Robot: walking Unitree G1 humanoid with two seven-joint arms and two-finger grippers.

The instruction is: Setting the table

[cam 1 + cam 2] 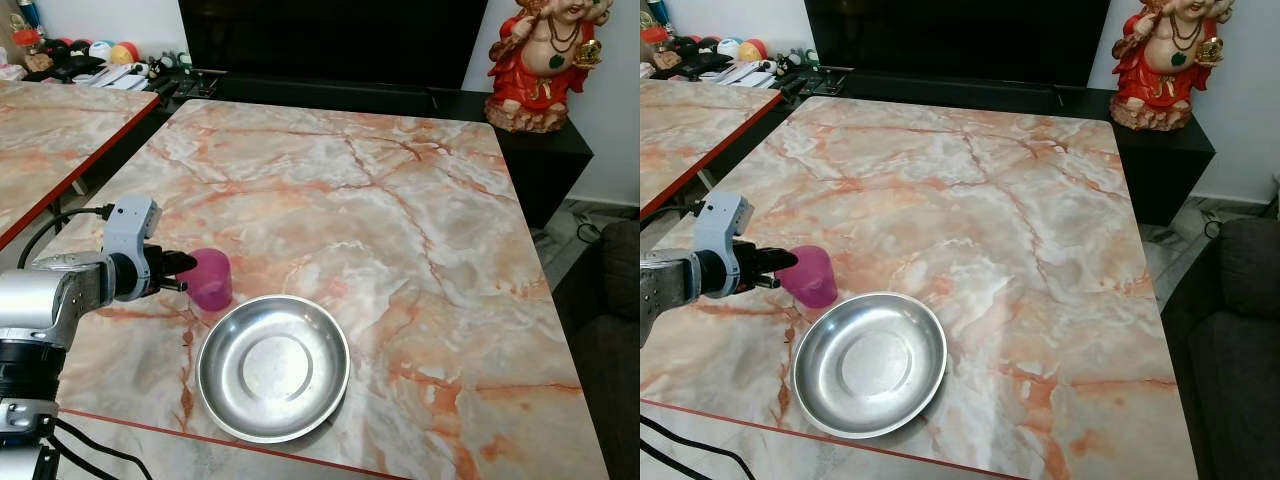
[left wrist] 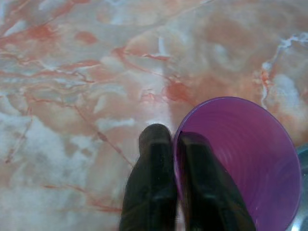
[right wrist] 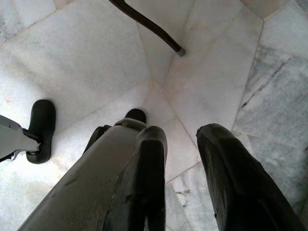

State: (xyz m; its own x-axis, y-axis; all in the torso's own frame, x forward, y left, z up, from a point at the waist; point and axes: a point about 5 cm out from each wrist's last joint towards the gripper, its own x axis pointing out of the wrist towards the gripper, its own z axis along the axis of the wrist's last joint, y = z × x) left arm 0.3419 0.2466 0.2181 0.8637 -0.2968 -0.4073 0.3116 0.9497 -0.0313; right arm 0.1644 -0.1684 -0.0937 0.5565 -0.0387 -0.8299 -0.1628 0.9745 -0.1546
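Purple cup [image 1: 210, 279], tilted on the marble table [image 1: 400, 230], standing just beside the steel plate [image 1: 273, 366] at the plate's 10 o'clock. Left gripper [image 1: 180, 268] reaches in from the cup's 9 o'clock; its fingers [image 2: 154, 192] are pinched nearly together over the near rim, one inside the wall and one outside. The cup's long axis is tilted toward the gripper, the fingers roughly level. Right gripper [image 3: 180, 178] hangs idle over the floor, fingers parted, holding nothing. The left arm is the nearer; the likely next step is releasing or re-siting the cup.
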